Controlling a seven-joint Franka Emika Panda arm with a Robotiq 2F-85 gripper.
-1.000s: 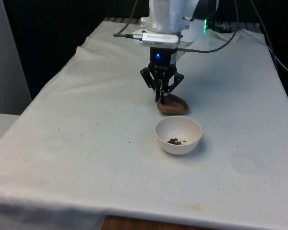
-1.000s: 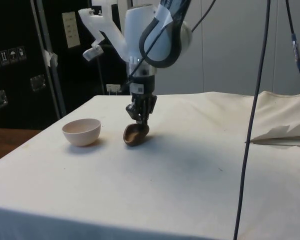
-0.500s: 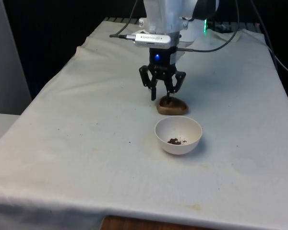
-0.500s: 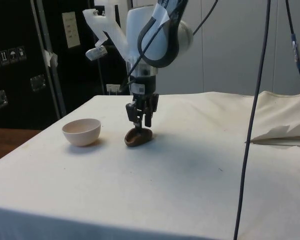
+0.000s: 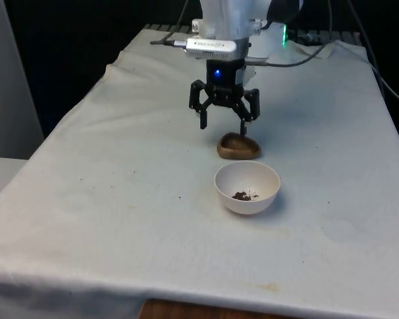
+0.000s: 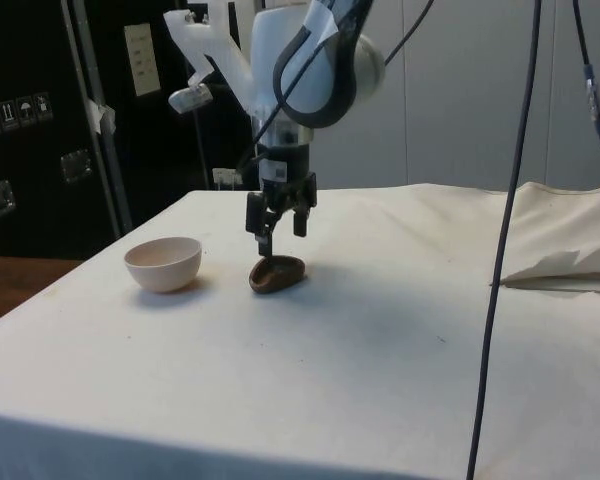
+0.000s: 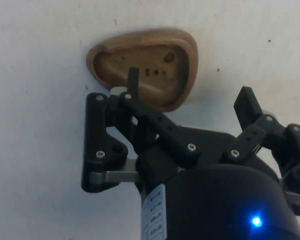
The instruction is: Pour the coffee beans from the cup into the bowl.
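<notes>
At the front view's left the white cloth of the table carries nothing but a few dark specks. Moving rightward to the middle, the claw hangs with its two fingers spread wide apart and holding nothing; one fingertip is right at the cup's rim, with no visible gap. The brown wooden cup sits on the cloth just below the claw and slightly to the front view's right of it, so the claw's centre is a little off the cup toward the left. In the wrist view the cup lies ahead of the spread claw, its mouth facing up, its longer axis running roughly parallel to the line between the fingers; only a few dark crumbs cling to its inside, so it looks essentially emptied.

Just nearer the camera and still a touch to the right stands the white bowl, near the cup but not touching it, with a small dark heap of coffee beans at its bottom. Judged from this, the pouring seems done and the cup set down beside the bowl.

In the side view the arm comes down nearly straight, wrist vertical, the claw pointing at the table directly over the cup, with the bowl well off to the side. The claw is free to go straight up.
</notes>
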